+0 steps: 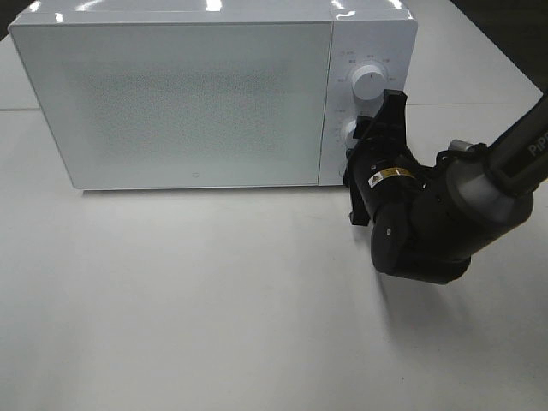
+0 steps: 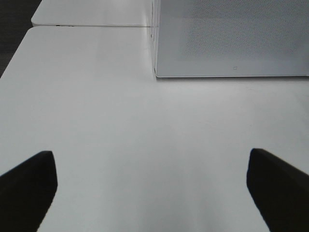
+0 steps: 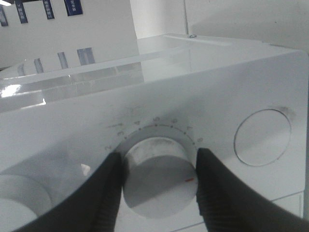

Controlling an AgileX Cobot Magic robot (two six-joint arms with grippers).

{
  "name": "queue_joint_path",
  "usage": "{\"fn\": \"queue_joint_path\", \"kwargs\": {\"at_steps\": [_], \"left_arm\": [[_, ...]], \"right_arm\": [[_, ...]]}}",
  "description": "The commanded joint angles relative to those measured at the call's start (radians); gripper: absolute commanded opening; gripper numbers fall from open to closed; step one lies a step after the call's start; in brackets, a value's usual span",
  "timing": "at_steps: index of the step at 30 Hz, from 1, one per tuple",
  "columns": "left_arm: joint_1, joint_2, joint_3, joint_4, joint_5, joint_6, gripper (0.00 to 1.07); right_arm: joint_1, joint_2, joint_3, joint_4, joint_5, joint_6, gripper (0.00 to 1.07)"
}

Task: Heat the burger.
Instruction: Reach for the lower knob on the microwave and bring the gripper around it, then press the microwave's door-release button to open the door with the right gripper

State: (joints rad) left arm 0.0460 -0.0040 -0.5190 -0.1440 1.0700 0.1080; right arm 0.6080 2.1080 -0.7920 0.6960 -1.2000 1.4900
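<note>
The burger is hidden from every view. The white microwave (image 1: pixel 188 94) stands at the back of the table with its door closed. My right gripper (image 1: pixel 358 134) reaches to its control panel, and its two black fingers (image 3: pixel 108 193) press on either side of the lower knob (image 3: pixel 157 166), shut on it. That knob carries a numbered scale and a small red mark. My left gripper (image 2: pixel 149 157) hangs open above bare table in front of the microwave's left corner (image 2: pixel 155 72), with nothing between its fingers.
The upper knob (image 1: pixel 368 83) sits above the gripped one, and a flat round button (image 3: pixel 263 137) lies beside it. The white table (image 1: pixel 214 300) stretches in front of the microwave. A second table (image 2: pixel 87 14) adjoins behind.
</note>
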Motion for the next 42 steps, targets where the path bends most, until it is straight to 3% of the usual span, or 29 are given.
{"fn": "queue_joint_path", "kwargs": {"at_steps": [1, 19, 22, 26, 27, 28, 29, 31, 36, 42], "left_arm": [[0.003, -0.018, 0.002, 0.000, -0.001, -0.005, 1.01], [0.003, -0.018, 0.002, 0.000, -0.001, -0.005, 1.01], [0.003, -0.018, 0.002, 0.000, -0.001, -0.005, 1.01], [0.003, -0.018, 0.002, 0.000, -0.001, -0.005, 1.01], [0.003, -0.018, 0.002, 0.000, -0.001, -0.005, 1.01], [0.003, -0.018, 0.002, 0.000, -0.001, -0.005, 1.01], [0.003, -0.018, 0.002, 0.000, -0.001, -0.005, 1.01], [0.003, -0.018, 0.002, 0.001, -0.001, -0.005, 1.01], [0.003, -0.018, 0.002, 0.001, -0.001, -0.005, 1.01], [0.003, -0.018, 0.002, 0.001, -0.001, -0.005, 1.01]], "right_arm": [[0.009, -0.010, -0.035, -0.156, -0.056, 0.039, 0.01], [0.009, -0.010, -0.035, -0.109, -0.059, -0.033, 0.09], [0.009, -0.010, -0.035, -0.061, -0.059, -0.066, 0.17], [0.009, -0.011, -0.035, 0.038, -0.059, -0.114, 0.38], [0.009, -0.011, -0.035, 0.038, -0.059, -0.114, 0.38], [0.009, -0.013, -0.031, 0.061, -0.059, -0.120, 0.46], [0.009, -0.013, -0.031, 0.061, -0.059, -0.120, 0.46], [0.009, -0.017, -0.018, 0.079, -0.059, -0.120, 0.56], [0.011, -0.047, 0.045, 0.071, -0.054, -0.148, 0.65], [0.011, -0.091, 0.100, -0.004, 0.002, -0.241, 0.67]]}}
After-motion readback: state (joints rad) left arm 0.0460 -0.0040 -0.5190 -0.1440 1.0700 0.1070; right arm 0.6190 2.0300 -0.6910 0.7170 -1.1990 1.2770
